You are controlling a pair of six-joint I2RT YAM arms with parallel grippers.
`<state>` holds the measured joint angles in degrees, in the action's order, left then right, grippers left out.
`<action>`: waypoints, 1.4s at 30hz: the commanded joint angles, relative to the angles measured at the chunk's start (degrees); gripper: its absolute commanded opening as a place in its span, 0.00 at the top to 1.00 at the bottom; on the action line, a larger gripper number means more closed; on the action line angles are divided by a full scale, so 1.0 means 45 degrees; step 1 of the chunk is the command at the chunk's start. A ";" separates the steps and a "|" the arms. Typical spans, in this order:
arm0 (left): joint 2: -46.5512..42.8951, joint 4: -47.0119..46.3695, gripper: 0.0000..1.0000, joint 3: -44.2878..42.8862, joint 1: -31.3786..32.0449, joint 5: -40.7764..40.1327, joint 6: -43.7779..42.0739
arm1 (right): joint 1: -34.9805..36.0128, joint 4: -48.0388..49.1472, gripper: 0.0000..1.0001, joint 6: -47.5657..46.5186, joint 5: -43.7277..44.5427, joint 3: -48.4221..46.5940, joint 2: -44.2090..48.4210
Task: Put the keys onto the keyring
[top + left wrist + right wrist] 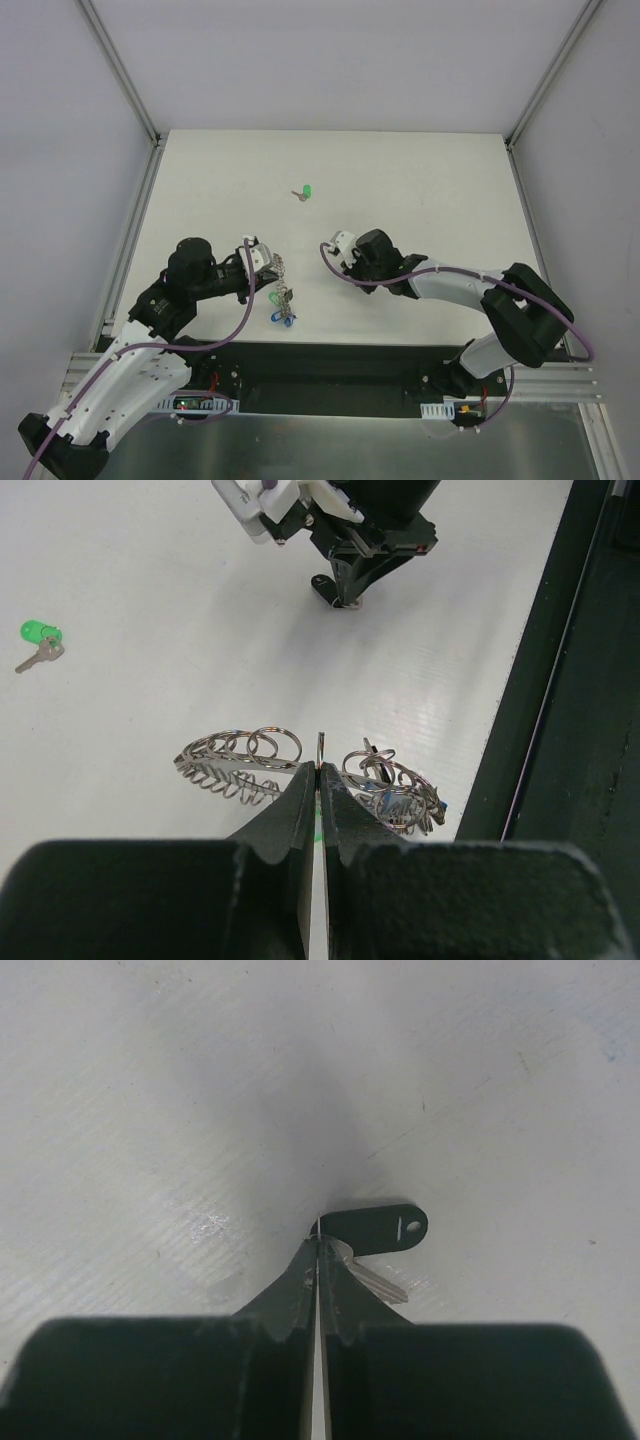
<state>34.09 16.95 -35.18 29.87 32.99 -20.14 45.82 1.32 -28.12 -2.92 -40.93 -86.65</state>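
Observation:
The keyring, a grey ring with wire loops round its rim, hangs well above the table with my left gripper shut on its rim; the top view shows both, the keyring and the left gripper. Blue and green keys dangle from its loops. A loose green key lies farther back on the table, also visible in the left wrist view as the green key. My right gripper is down at the table, shut on the end of a black key, whose blade runs under the right finger.
The white table ends in a dark near edge close to the keyring. Grey walls and metal frame posts surround the table. In the top view my right gripper sits a short way right of the keyring.

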 commanded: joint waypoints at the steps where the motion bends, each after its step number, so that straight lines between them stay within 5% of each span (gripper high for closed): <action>1: 0.0003 -0.0524 1.00 -0.0132 -0.0172 0.0675 -0.0094 | -0.0046 0.0546 0.99 -0.0333 -0.0874 -0.0182 0.1110; 26: 0.0159 -0.1383 1.00 0.0434 -0.0192 0.3409 -0.1208 | 0.2217 -0.1544 0.99 -0.2267 -0.3824 -0.2565 0.5309; 42: 0.1409 -0.3492 1.00 0.0825 -0.0211 0.4895 -0.0349 | 0.3547 -0.1661 0.99 -0.2443 -0.2946 -0.2702 0.4589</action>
<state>40.27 7.81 -31.38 29.52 50.74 -22.85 61.08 -7.44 -38.50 -16.91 -50.43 -65.23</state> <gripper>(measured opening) 0.007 0.017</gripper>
